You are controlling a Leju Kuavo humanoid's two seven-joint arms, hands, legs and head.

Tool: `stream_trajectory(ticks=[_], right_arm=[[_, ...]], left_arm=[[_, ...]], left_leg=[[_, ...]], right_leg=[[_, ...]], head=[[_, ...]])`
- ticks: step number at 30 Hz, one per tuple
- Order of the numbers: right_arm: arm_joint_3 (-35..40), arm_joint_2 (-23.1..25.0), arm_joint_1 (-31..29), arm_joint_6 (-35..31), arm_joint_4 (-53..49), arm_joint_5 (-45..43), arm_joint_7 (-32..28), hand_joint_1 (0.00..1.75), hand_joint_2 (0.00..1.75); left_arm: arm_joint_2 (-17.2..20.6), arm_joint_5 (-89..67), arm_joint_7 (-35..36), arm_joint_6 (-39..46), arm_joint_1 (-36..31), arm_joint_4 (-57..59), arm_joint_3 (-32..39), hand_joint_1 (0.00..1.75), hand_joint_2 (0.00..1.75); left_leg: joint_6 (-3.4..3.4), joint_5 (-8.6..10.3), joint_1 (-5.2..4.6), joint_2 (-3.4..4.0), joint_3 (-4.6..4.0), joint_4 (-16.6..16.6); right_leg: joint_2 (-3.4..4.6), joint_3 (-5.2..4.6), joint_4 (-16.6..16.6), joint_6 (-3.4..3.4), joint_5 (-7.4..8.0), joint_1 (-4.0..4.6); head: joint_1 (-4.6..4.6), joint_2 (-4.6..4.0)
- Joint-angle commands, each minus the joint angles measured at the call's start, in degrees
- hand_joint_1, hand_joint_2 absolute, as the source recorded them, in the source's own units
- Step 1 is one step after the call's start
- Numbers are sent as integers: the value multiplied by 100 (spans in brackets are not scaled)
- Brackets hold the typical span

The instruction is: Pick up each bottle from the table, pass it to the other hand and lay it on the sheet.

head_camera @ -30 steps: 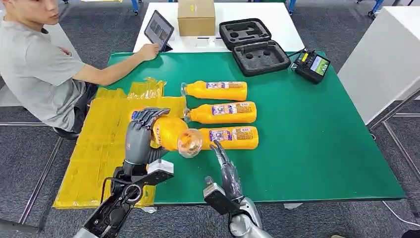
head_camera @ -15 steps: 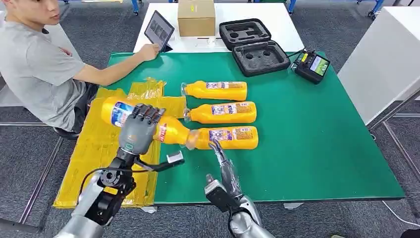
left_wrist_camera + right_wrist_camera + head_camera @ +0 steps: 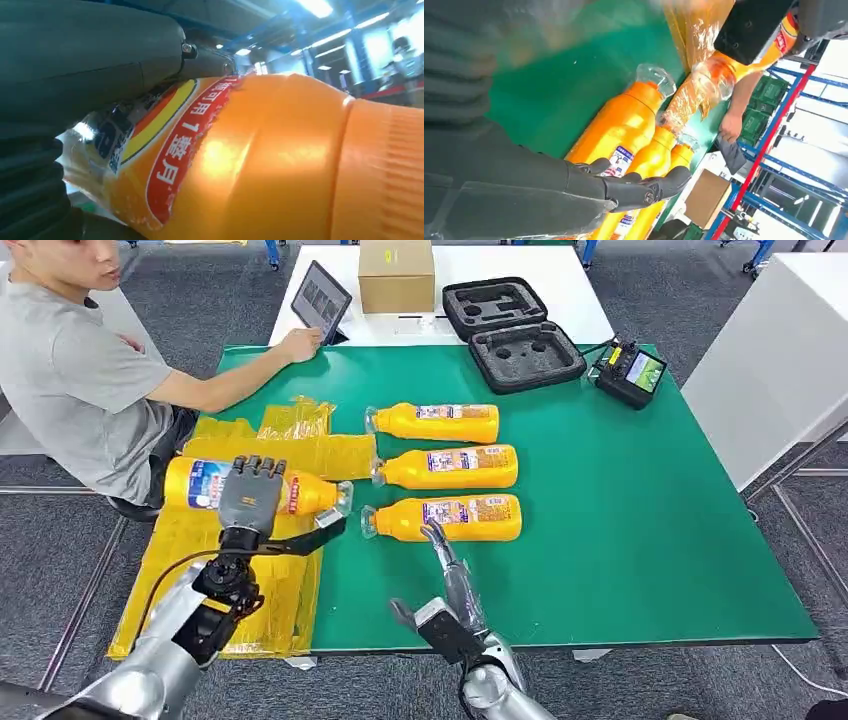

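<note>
A green-topped desk point(image 3: 640, 540) stands on grey carpet tiles point(image 3: 70, 570), with a white table point(image 3: 500, 265) butted against its far edge — on that table sit a cardboard box point(image 3: 396, 275), a propped tablet point(image 3: 320, 298) and an open black foam-lined case point(image 3: 512, 332). A seated person in a grey shirt point(image 3: 75, 390) touches the tablet, and a handheld controller with a lit screen point(image 3: 630, 371) lies at the desk's far right corner. A white cabinet point(image 3: 780, 350) stands to the right — blue metal racking point(image 3: 774, 150) and ceiling strip lights point(image 3: 312, 7) show in the wrist views.

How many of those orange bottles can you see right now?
4. Three lie in a row on the green table: far bottle, middle bottle, near bottle. The left hand holds the fourth bottle over the yellow sheet.
</note>
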Motion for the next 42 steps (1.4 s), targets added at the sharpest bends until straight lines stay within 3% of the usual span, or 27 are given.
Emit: stream_trajectory(ticks=[1,6,11,16,23,32,38,42], right_arm=[[-146,96,-162,71,259,-38,9,0,175],[-171,85,-167,93,250,-37,9,0,175],[-148,92,-165,178,251,-11,9,0,175],[-88,73,-173,219,223,-24,9,0,175],[-57,47,-205,208,246,-74,9,0,175],[-73,75,-260,202,327,-75,9,0,175],[-84,94,-230,178,327,-33,9,0,175],[-88,98,-227,176,329,-33,9,0,175]], left_arm=[[158,-172,210,-274,-448,467,-5,175,175],[195,-36,159,-367,-372,273,311,175,175],[167,320,-383,-499,-258,105,428,175,175],[-12,1072,-1477,-964,-85,104,474,175,175],[-84,1544,-2048,-1523,-225,498,345,175,175],[-4,1135,-1461,-1499,-435,778,126,175,175],[86,664,-562,-985,-434,567,157,175,175],[80,673,-545,-984,-427,532,181,175,175]], left_leg=[[-8,-4,7,-2,2,4],[-7,-3,5,2,0,4],[-8,-4,7,0,1,3],[-9,-7,8,3,7,1],[-9,-5,7,-6,3,5],[-11,-5,9,-8,2,6],[-9,-5,9,-7,1,5],[-7,-2,6,-3,-1,3]], right_leg=[[3,3,1,-6,-3,6],[7,1,1,-5,-1,5],[5,3,2,-7,-3,6],[10,9,-2,-7,-3,7],[1,7,1,-7,-4,6],[0,5,2,-9,-4,9],[1,5,0,-7,-4,9],[2,2,1,-6,-2,6]], head=[[0,0],[0,0],[0,0],[0,0],[0,0],[0,0],[2,0],[2,0]])
